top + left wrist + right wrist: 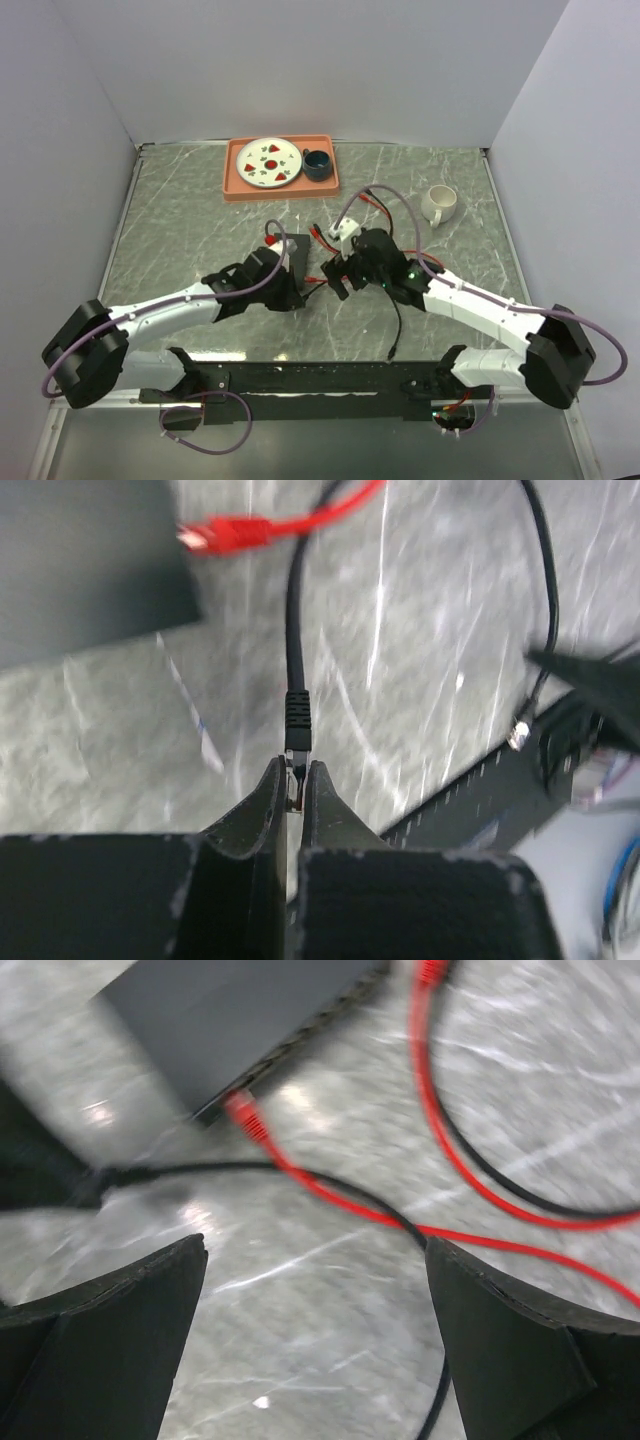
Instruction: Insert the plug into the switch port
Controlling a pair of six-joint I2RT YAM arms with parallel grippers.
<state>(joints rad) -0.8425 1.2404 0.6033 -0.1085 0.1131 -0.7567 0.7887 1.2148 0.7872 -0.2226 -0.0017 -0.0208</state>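
Note:
The switch (240,1010) is a flat black box on the marble table; it also shows in the left wrist view (80,570) and, half hidden by the left arm, in the top view (296,252). My left gripper (293,780) is shut on the clear plug (294,772) of a black cable (295,630), a short way from the switch. A red plug (245,1115) on a red cable lies against the switch's port face. My right gripper (315,1260) is open and empty, over the crossing red and black cables. In the top view both grippers (300,290) (340,278) are close together at the table's middle.
An orange tray (232,180) with a plate and a dark cup stands at the back. A white mug (438,203) is at the back right. Red and black cable ends lie behind the right gripper. A black rail (320,380) runs along the near edge.

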